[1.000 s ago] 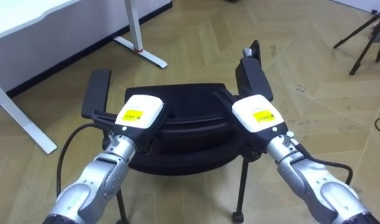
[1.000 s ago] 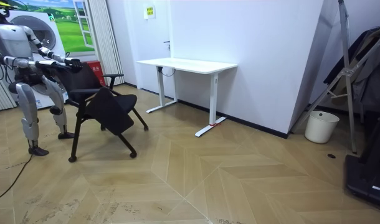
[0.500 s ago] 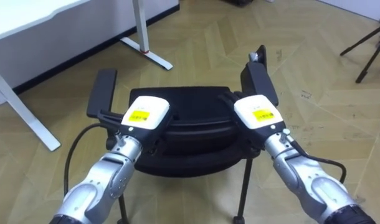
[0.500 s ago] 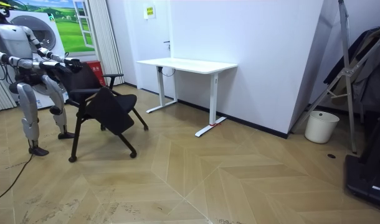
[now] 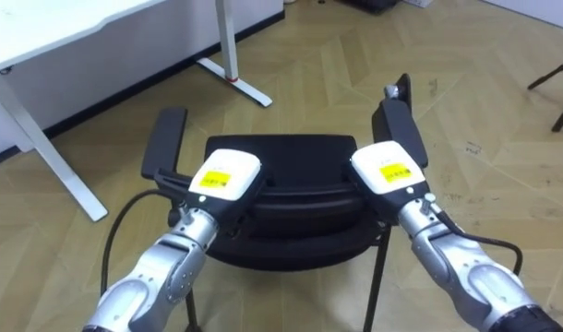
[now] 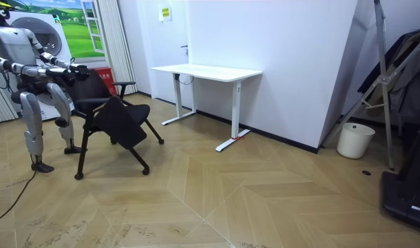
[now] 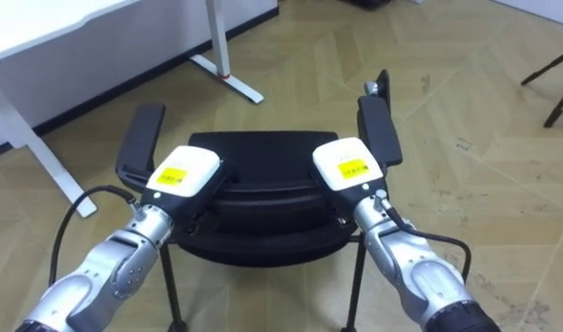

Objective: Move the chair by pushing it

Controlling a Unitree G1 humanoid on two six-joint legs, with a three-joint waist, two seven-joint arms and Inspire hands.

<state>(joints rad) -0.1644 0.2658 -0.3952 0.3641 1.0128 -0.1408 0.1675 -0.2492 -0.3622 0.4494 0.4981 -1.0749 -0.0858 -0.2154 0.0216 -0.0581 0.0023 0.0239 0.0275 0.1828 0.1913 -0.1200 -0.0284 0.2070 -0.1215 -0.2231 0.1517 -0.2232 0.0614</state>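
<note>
In the left eye view the black chair stands straight ahead of the robot, backrest nearest to it and seat facing away. The left hand lies on the left end of the backrest's top edge, just inside the chair's left armrest. The right hand lies on the right end, close by the right armrest. The backs of both hands face up and the fingers reach forward over the backrest's edge – I cannot tell whether they are straight or curled round it. A white desk stands beyond the chair, to its left.

The right eye view gives the same: both hands on the chair's backrest, fingers hidden.

In the room view the robot stands upright behind the chair, on the room view's left, with both arms held out level to the backrest. The chair rests on the wooden floor – the desk is well beyond it against the wall, and a white bin stands far off past the desk.
</note>
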